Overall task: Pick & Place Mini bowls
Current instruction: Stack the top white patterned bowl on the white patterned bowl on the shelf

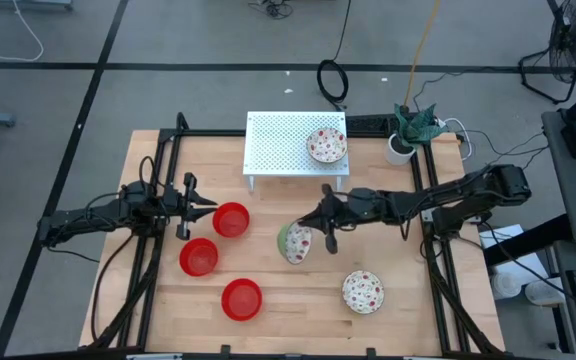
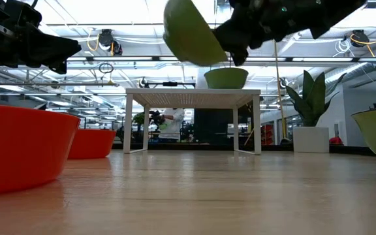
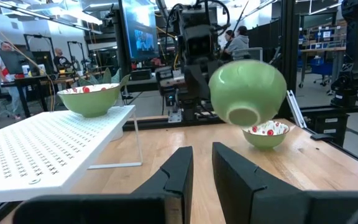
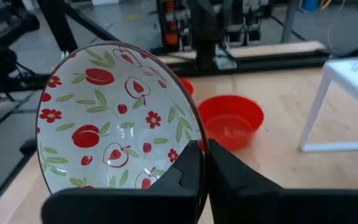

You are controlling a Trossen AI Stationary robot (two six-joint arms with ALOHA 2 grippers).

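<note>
While your right gripper (image 1: 315, 222) is pinched on a patterned bowl's (image 1: 296, 243) rim, held tilted above the wood table (image 1: 288, 300), you've got one bowl on the white rack (image 1: 278, 150). Three red bowls (image 1: 231, 220) and another patterned bowl (image 1: 362, 292) remain. Left gripper (image 1: 200, 206) waits, fingers slightly apart. Busy lab behind.

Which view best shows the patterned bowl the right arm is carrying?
The right wrist view: the carried bowl takes up much of its left half, floral inside facing the camera, rim pinched in the right gripper. The high view shows it tilted, off the table. The low and left wrist views show only its green underside.
</note>
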